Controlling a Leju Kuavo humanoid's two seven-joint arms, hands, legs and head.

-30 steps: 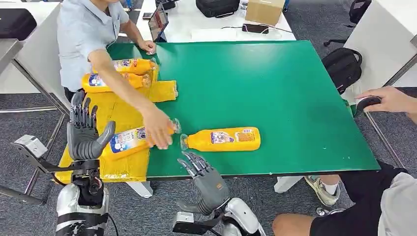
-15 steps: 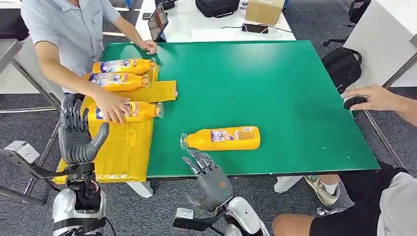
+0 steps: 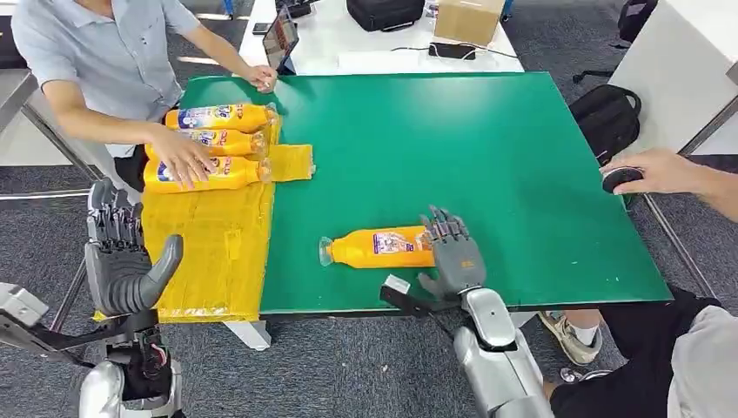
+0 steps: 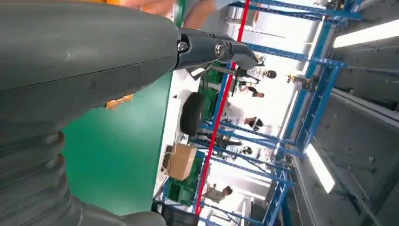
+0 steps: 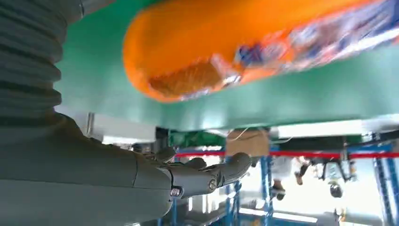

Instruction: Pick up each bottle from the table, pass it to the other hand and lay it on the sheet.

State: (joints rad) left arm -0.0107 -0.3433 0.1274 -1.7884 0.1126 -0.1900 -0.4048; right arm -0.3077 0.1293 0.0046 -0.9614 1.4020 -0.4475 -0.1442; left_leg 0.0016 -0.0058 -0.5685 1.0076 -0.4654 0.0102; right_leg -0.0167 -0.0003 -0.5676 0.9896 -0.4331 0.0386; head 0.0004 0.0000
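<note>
Head view: the right robot hand [image 3: 453,252], fingers spread and gripping nothing, covers the base of the orange plastic bottle [image 3: 376,247] lying near the green surface's [image 3: 487,148] near edge. A glancing touch could roll it off. The left robot hand [image 3: 122,261] waits open beside the yellow sheet [image 3: 213,252].

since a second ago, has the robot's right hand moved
Yes. The right hand has come up from below the green table's near edge and to the right, onto the base end of the lone orange plastic bottle.
</note>
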